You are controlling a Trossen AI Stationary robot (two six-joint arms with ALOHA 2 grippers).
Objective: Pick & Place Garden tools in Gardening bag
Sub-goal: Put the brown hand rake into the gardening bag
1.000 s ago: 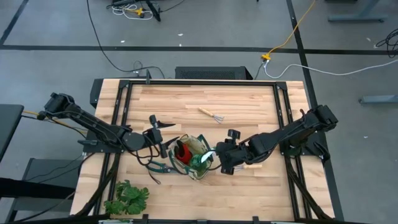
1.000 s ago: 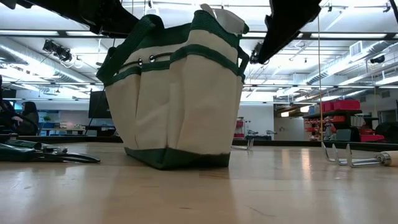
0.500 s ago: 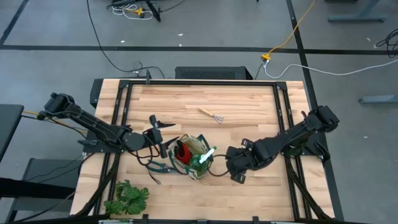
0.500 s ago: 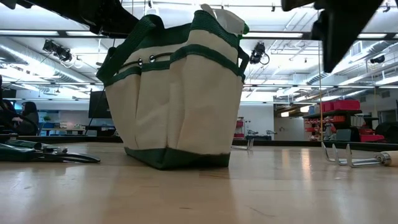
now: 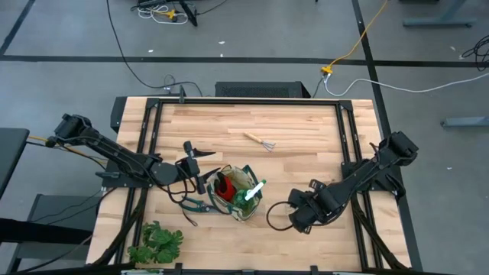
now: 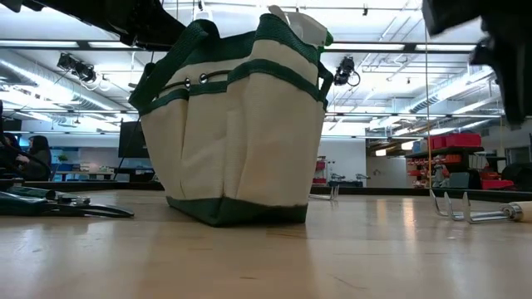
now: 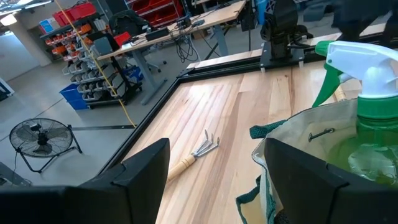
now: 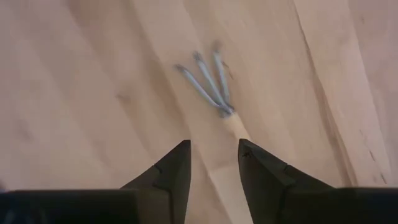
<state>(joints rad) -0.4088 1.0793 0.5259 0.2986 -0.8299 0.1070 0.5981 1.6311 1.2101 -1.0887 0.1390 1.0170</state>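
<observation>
The beige gardening bag point(image 5: 238, 192) with green trim stands upright on the table, also in the low view point(image 6: 241, 124). The green spray bottle point(image 5: 250, 192) and something red point(image 5: 225, 183) stick out of it. My left gripper point(image 5: 200, 177) is open at the bag's left rim point(image 7: 267, 134). My right gripper point(image 5: 295, 221) is open, up off the table right of the bag. Its fingers stand over the handle point(image 8: 239, 127) of a wooden-handled rake point(image 8: 205, 78) that lies flat on the table point(image 6: 474, 212). A second rake point(image 5: 260, 141) lies farther back. The pruning shears point(image 5: 195, 205) lie left of the bag. My left gripper stands at the bag's left rim with its fingers wide apart; whether a finger point(image 7: 305, 177) touches the cloth, I cannot tell.
A leafy green plant point(image 5: 157, 243) sits at the near left corner. A dark cable loop point(image 5: 276, 215) hangs from my right gripper. Bare wood lies across the far half of the table around the second rake.
My right gripper has drawn away from the bag's opening toward the table's right and near edges, and now hangs over the rake on the table. The spray bottle stays standing in the bag. The bag has not moved.
</observation>
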